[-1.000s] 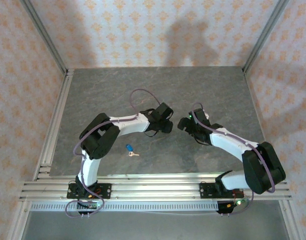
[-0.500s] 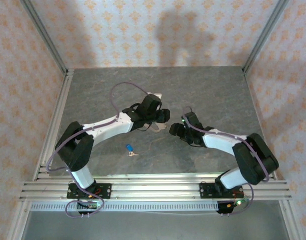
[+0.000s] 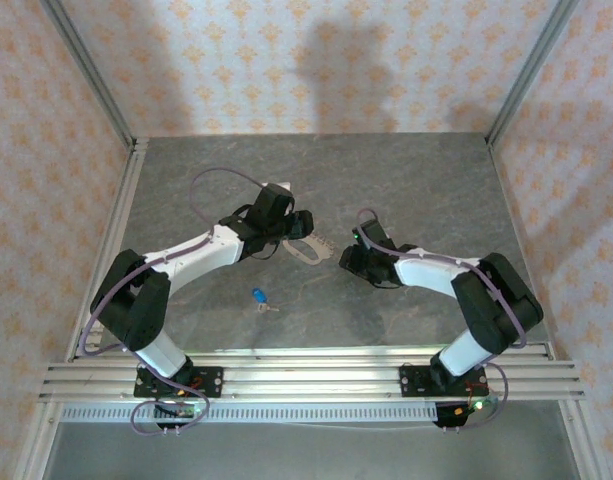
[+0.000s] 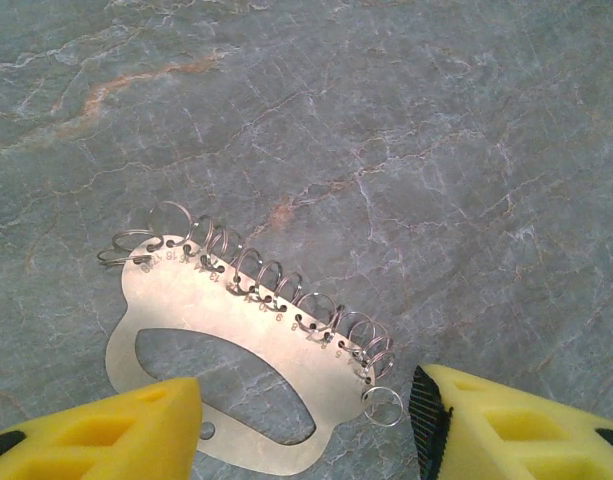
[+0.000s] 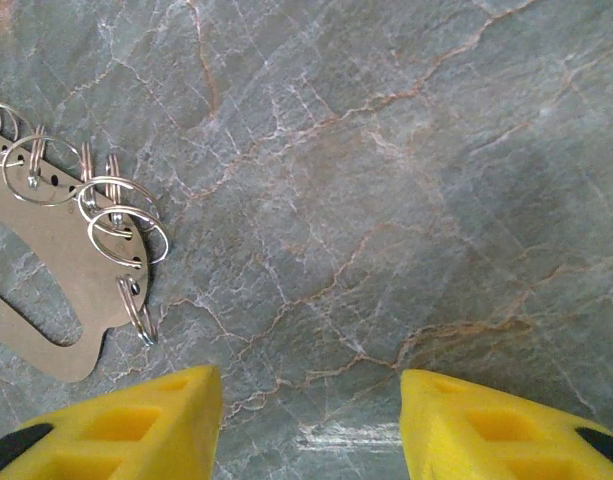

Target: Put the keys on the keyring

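Observation:
The keyring [image 3: 315,251] is a pale tan oval metal plate with a cut-out handle and a row of several small wire rings along one edge, lying flat on the grey marble table. My left gripper [image 3: 303,227] hovers at its far-left end, open. In the left wrist view the keyring [image 4: 248,318] lies between the yellow fingers [image 4: 116,432], the left one overlapping the plate's lower corner. My right gripper [image 3: 344,258] is just right of the plate, open over bare table; its wrist view has the keyring [image 5: 58,262] at the left edge. The blue-headed key [image 3: 258,295] lies alone nearer the bases.
Aluminium rails [image 3: 306,372] run along the near edge and up the left side [image 3: 114,240]. Patterned walls close the back and sides. Both arms' forearms reach over the middle of the table, and open marble stretches behind the grippers.
Both arms have swung leftward, the left stretching farther out. The keyring now lies exposed between the two grippers. The right jaws have narrowed and the left ones widened a little.

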### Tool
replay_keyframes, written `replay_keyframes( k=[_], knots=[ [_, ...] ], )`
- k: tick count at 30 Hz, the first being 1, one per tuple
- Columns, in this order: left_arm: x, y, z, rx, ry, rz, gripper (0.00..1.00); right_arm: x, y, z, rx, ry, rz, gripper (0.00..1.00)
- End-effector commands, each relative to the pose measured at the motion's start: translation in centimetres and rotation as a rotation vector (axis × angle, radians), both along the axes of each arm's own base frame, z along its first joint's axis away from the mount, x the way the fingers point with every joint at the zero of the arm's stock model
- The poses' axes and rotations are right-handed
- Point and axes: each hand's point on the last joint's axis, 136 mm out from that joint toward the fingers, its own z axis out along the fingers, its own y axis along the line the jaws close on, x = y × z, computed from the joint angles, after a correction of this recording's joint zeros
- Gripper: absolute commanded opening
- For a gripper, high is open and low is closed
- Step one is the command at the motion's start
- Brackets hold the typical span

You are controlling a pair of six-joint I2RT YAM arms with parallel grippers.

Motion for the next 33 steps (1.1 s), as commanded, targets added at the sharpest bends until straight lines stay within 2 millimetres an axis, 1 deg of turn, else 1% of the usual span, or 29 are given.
replay_keyframes(
  k=[1, 7, 9, 23, 33],
  knots=[
    [0.4, 0.4, 1.2, -0.03, -0.036, 0.021, 0.59, 1.7, 4.6, 2.3, 0.134, -0.087, 0.073, 0.49],
    [0.5, 0.8, 1.3, -0.037, -0.037, 0.026, 0.59, 2.0, 4.3, 3.9, 0.117, -0.123, 0.056, 0.5],
    [0.5, 0.9, 1.3, -0.037, -0.036, 0.027, 0.6, 2.1, 4.3, 4.0, 0.109, -0.125, 0.057, 0.5],
    [0.4, 1.5, 1.5, -0.038, -0.039, 0.033, 0.6, 3.0, 5.2, 2.0, 0.095, -0.084, 0.061, 0.48],
    [0.4, 1.5, 1.4, -0.043, -0.038, 0.035, 0.6, 3.4, 5.7, 1.5, 0.099, -0.073, 0.066, 0.38]
  ],
)
